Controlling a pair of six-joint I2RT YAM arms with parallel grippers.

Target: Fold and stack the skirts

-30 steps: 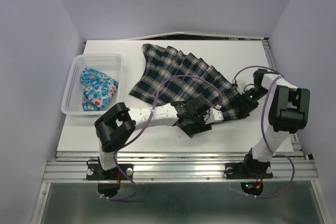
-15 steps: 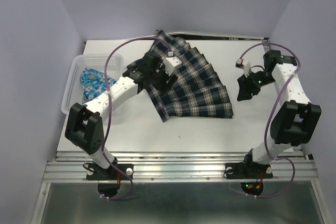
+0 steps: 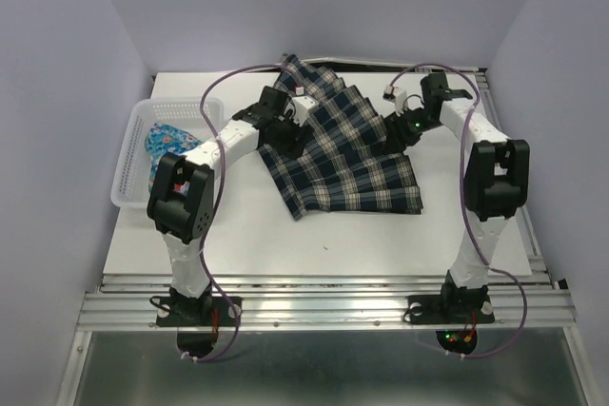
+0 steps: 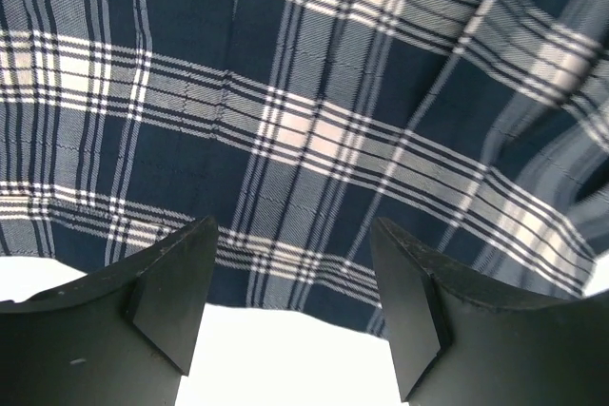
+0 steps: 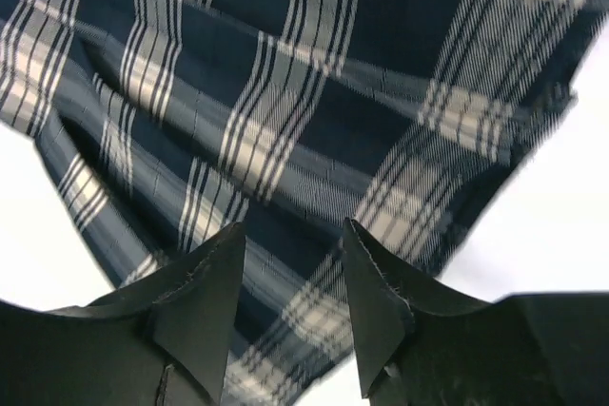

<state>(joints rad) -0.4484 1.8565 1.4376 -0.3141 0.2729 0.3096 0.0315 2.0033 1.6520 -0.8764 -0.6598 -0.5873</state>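
Observation:
The plaid skirt (image 3: pixel 347 164) lies flared out on the white table (image 3: pixel 381 254), waist toward the front left. My left gripper (image 3: pixel 288 130) hovers open at its left edge. In the left wrist view the cloth's edge (image 4: pixel 304 273) runs just beyond the gripper (image 4: pixel 293 235), with bare table between the fingers. At the skirt's right edge my right gripper (image 3: pixel 398 128) is also open, and plaid cloth (image 5: pixel 314 92) shows in the gap of the gripper (image 5: pixel 292 235) with nothing pinched. The blue floral skirt (image 3: pixel 164 143) lies bunched in the basket.
A white lattice basket (image 3: pixel 181 105) stands at the table's left side, beside my left arm. The table's back edge meets the wall just behind the skirt's back corner. Purple cables loop above both arms.
The plaid skirt has shifted a little toward the table's back. My left gripper swung from the front edge to its left edge. My right gripper moved left onto its right edge.

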